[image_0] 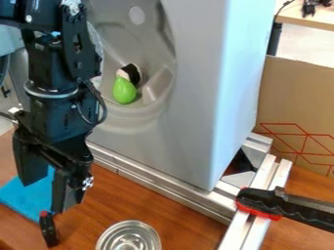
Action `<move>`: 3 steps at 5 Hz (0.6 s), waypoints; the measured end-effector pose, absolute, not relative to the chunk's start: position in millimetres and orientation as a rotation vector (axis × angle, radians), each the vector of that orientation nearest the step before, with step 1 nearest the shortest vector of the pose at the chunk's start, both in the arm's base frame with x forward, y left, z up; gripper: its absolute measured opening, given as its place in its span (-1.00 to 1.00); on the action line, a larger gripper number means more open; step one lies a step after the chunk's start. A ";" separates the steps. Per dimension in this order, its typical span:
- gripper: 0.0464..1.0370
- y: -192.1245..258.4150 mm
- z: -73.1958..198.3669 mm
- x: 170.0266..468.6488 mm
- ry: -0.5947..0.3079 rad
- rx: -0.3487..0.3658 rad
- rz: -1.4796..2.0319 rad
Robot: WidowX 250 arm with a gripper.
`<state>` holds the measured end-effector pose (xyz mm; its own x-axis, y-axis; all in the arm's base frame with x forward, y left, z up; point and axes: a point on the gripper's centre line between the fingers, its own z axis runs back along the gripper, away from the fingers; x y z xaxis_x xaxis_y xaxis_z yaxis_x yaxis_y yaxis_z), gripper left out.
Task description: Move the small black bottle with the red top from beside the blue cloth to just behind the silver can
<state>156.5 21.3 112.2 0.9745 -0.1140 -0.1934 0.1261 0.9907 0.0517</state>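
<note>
A round metal tin (129, 238) lies at the near edge; its contents cannot be determined. Left of it, a small black object (49, 230) with a red end is on the wooden table (189, 229), its long axis running near to far, red end pointing away. The gripper (44, 197) hangs well above it, fingers apart, beside a blue cloth (27, 197). Beyond, a grey recess (156, 87) contains a green pear-shaped object (124, 92) and a black-and-white item (132, 72).

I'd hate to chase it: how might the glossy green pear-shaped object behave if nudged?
The green object would probably roll, given its rounded sides; its tapered shape might make it veer. The smooth surface may prove slippery.
</note>
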 end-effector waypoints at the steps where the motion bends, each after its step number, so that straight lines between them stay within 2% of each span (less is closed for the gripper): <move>1: 0.93 21.6 109.4 154.1 0.200 0.063 -0.117; 2: 0.93 45.8 110.5 146.2 0.118 0.071 0.058; 3: 0.93 70.6 99.1 141.9 0.063 0.072 0.206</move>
